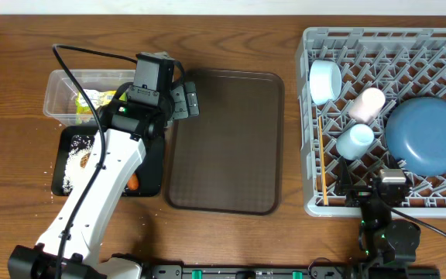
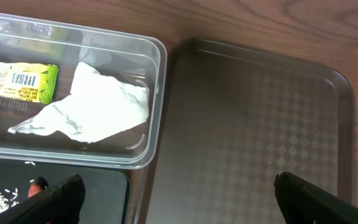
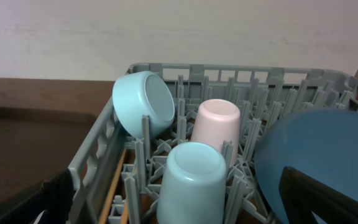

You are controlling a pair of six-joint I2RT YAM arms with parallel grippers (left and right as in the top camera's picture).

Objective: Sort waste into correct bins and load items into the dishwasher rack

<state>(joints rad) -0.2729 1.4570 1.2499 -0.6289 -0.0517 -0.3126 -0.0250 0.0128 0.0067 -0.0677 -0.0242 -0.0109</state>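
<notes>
The clear tub (image 1: 59, 91) holds the yellow-green wrapper (image 1: 95, 99) and the white napkin (image 2: 98, 106). The black tray (image 1: 152, 172) holds rice (image 1: 76, 155) and an orange carrot stick (image 1: 132, 183). My left gripper (image 1: 184, 101) is open and empty above the tub's right edge and the brown serving tray (image 1: 227, 139). The grey rack (image 1: 385, 46) holds the light blue bowl (image 1: 325, 81), pink cup (image 1: 368, 103), light blue cup (image 1: 355, 141), blue plate (image 1: 428, 133) and chopsticks (image 1: 321, 167). My right gripper (image 1: 366, 180) is open and empty at the rack's front edge. The brown lump is not clearly visible.
The brown serving tray lies bare between the bins and the rack. A few rice grains lie on the wooden table (image 1: 22, 167) left of the black tray. The rack reaches the table's right edge.
</notes>
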